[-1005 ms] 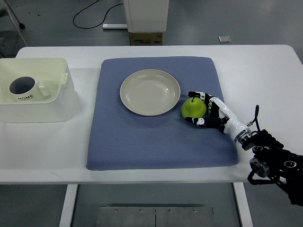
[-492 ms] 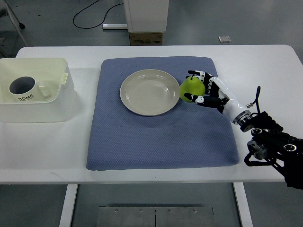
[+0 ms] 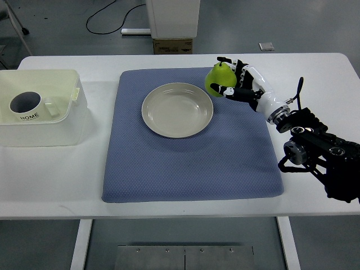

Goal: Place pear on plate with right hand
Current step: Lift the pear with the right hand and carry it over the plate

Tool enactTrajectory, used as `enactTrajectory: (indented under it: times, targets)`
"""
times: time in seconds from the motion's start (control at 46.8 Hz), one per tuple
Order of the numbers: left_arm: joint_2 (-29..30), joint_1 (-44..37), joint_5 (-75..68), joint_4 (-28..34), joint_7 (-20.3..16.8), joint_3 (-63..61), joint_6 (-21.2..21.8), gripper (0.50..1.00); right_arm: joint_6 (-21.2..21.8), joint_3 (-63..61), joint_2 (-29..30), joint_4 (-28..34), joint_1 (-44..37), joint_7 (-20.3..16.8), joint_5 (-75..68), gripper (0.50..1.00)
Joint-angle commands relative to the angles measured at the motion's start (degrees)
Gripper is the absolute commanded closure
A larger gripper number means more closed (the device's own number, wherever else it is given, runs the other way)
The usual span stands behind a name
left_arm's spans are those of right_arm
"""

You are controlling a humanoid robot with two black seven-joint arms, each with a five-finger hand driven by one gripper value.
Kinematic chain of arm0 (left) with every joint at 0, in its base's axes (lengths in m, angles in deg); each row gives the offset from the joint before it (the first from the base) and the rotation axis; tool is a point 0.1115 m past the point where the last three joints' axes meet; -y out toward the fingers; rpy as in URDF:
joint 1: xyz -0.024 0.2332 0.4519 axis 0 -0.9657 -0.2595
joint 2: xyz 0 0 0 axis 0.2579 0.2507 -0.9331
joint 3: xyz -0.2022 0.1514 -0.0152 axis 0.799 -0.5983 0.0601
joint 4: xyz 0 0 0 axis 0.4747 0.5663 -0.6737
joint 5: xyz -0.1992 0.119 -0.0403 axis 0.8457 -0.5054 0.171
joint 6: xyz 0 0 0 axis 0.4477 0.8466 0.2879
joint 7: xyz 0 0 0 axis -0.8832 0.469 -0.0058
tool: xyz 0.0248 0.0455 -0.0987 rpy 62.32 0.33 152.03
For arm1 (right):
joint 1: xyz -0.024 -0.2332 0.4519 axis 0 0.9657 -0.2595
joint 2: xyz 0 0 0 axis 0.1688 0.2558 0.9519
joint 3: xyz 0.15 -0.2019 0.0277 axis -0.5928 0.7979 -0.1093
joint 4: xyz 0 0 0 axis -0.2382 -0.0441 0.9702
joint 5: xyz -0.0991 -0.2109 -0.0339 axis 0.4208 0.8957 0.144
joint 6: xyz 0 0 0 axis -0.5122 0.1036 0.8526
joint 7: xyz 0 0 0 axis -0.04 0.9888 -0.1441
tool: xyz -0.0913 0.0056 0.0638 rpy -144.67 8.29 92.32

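Note:
A green pear (image 3: 217,78) hangs in the air above the far right part of the blue mat (image 3: 191,157), with my right hand (image 3: 233,79) shut on it. The pear sits just beyond the upper right rim of the cream plate (image 3: 178,109), which lies empty on the mat. My right arm reaches in from the right edge, its black wrist joint over the table to the right of the mat. The left arm does not show.
A white plastic bin (image 3: 67,121) at the left of the table holds a white mug (image 3: 26,107). A white post and a cardboard box (image 3: 173,45) stand on the floor behind the table's far edge.
My right hand has lifted the pear off the mat beside the plate and carried it up and away toward the far edge, slightly left.

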Motion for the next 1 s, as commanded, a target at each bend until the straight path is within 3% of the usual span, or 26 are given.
enactTrajectory:
  times: [0.0, 0.406, 0.983]
  targets:
    - [0.0, 0.0, 0.0, 0.0, -0.1, 0.0, 0.0, 0.5, 0.0, 0.1, 1.7, -1.7, -1.1, -0.6, 0.0, 1.0]
    - [0.0, 0.0, 0.0, -0.1, -0.1, 0.0, 0.0, 0.5, 0.0, 2.1, 10.1, -5.3, -3.6, -4.0, 0.2, 1.0]
    - [0.0, 0.0, 0.0, 0.0, 0.0, 0.0, 0.0, 0.5, 0.0, 11.4, 10.3, -10.1, -4.2, -4.0, 0.3, 1.0]
